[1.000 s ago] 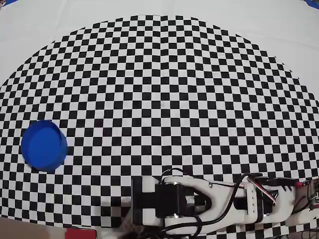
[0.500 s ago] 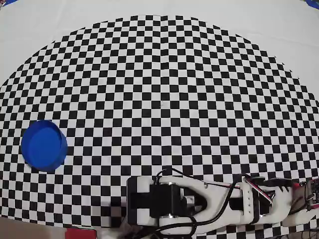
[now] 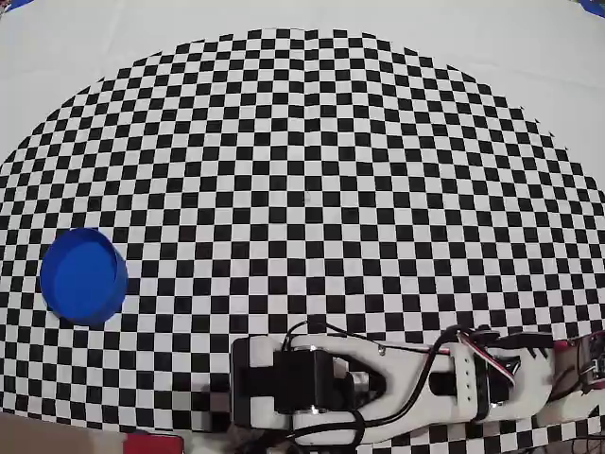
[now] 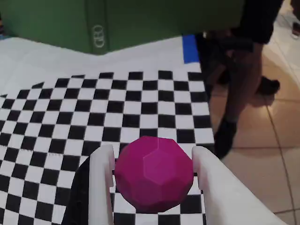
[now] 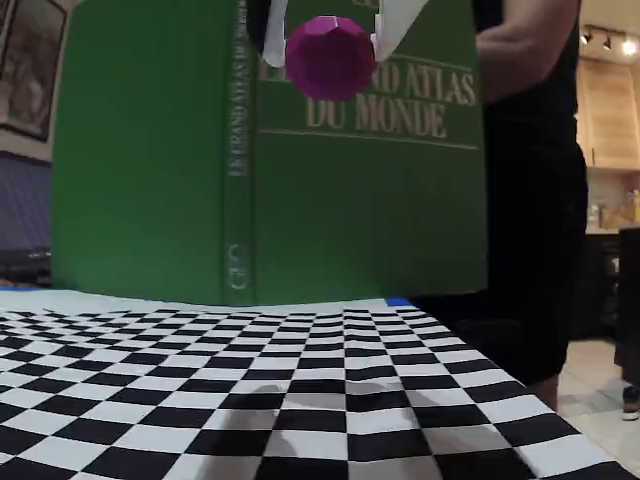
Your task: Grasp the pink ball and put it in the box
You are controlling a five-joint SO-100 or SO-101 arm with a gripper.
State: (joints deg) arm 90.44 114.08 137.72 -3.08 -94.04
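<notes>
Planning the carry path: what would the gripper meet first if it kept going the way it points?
The gripper, shut on the pink ball, points across the checkered mat toward the upright green book. That looks like the first obstacle, though depth is unclear.

A home is suggested: beyond the far edge of the checkered cloth [image 5: 300, 380], a green atlas [image 5: 300, 170] is stood upright, kitchen-style cabinets [image 5: 608, 110] are lit by spotlights, and tiled flooring [image 4: 262, 140] is seen.

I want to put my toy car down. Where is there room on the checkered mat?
Most of the checkered mat is bare, everywhere right of the blue box. The near edge is crowded by the arm, whose claw holds the pink ball up.
</notes>
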